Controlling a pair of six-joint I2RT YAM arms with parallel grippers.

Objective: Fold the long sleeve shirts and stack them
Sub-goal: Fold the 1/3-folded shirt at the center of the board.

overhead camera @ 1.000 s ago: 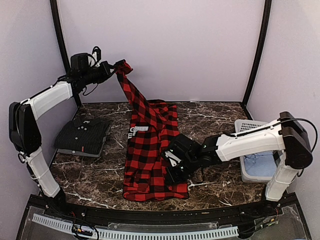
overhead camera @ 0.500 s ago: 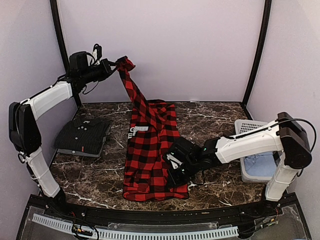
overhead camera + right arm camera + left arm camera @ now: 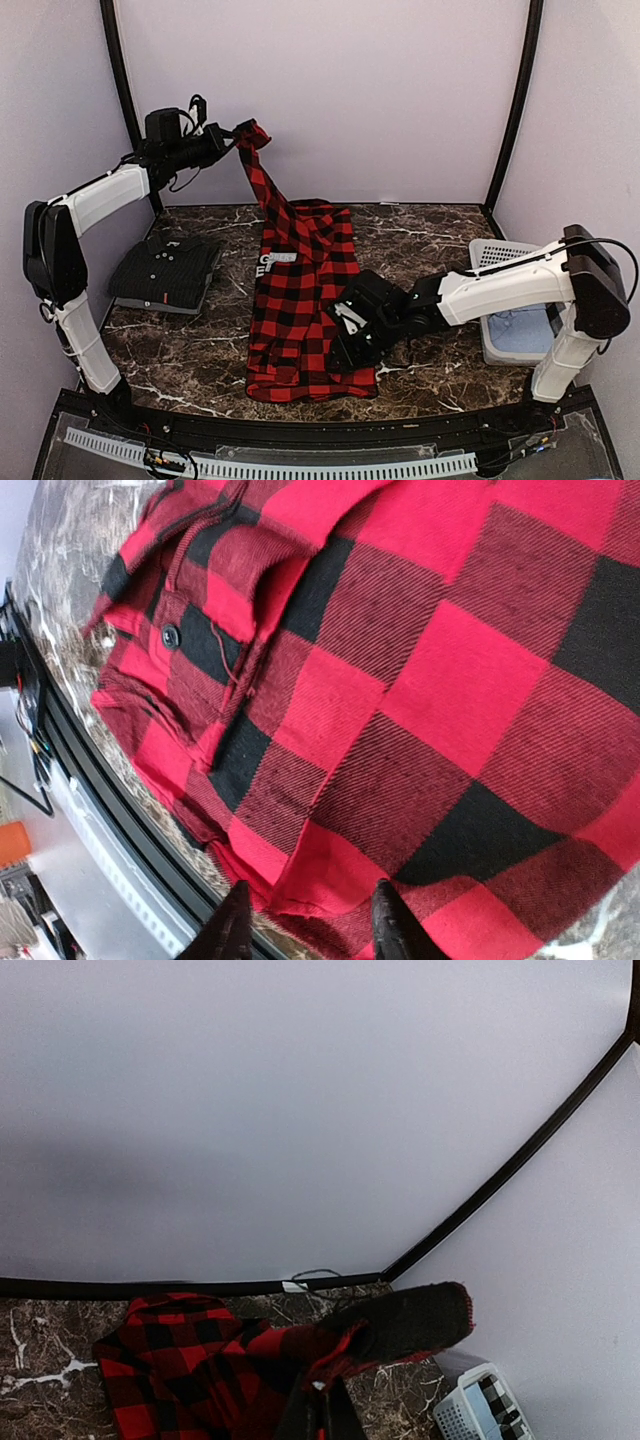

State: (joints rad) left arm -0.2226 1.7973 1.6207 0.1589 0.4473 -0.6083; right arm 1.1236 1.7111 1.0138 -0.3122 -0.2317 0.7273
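Two shirts are out. The red-and-black check flannel (image 3: 300,310) lies spread lengthwise on the marble-patterned surface (image 3: 430,235), directly beneath the right pincer (image 3: 343,338). One sleeve (image 3: 268,190) rises taut from it to the left pincer (image 3: 226,142). That left pincer is clenched on the sleeve just behind its cuff (image 3: 410,1322), held high near the back wall. The right pincer is released, its fingers (image 3: 232,930) parted over the flannel's rumpled lower hem. Against a second ago, the left pincer has edged slightly rightward with the cuff, while the flannel's body lies the same. The cloth is soft twill in big squares. The charcoal striped shirt (image 3: 165,272) sits folded flat, well below the left pincer. A white slatted basket (image 3: 497,255) stands behind the right arm.
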